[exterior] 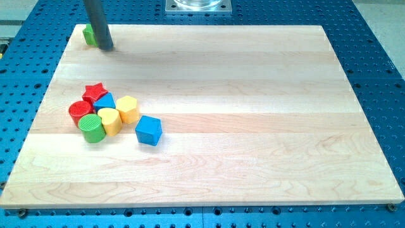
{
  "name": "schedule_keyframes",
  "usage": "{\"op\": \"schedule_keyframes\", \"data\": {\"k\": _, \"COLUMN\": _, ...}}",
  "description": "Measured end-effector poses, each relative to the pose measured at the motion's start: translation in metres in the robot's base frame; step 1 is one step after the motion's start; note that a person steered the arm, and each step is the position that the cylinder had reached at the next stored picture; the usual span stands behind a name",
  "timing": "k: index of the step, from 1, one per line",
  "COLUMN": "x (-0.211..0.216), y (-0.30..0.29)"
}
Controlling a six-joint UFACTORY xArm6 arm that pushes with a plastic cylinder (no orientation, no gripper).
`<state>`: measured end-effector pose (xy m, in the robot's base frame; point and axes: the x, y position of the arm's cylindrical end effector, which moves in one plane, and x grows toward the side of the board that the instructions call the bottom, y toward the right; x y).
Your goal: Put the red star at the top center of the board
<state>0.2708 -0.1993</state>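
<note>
Nearest to the camera is only bare wood of the surface, and the first object above it is a blue cube, standing a little apart at the view's right of the cluster. This arm has no fingers, so nothing can be open or closed; it ends in a dark rod, and my tip rests on the wood at the view's top left corner, touching or almost touching a green block which is partly hidden behind the rod, so its shape I cannot tell. From the tip going down the view's left side, well apart, comes the cluster: the red star is its topmost piece, with a blue block just beside it, a red cylinder at the left, a yellow block at the right, another yellow block below, and a green cylinder at the bottom. As I judge it, the task is not yet begun in any real sense: the star sits in the left middle of the board, far from the top center, which is free. What remains is to bring the tip below and left of the star, separate it from its neighbours, and push it up and to the right.
</note>
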Motion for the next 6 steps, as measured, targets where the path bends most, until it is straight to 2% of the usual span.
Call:
{"op": "schedule_keyframes", "data": {"k": 2, "x": 0.002, "y": 0.013}}
{"op": "schedule_keyframes", "data": {"k": 3, "x": 0.021, "y": 0.02}}
{"op": "schedule_keyframes", "data": {"k": 5, "x": 0.168, "y": 0.164}}
{"op": "schedule_keyframes", "data": {"k": 6, "x": 0.175, "y": 0.101}}
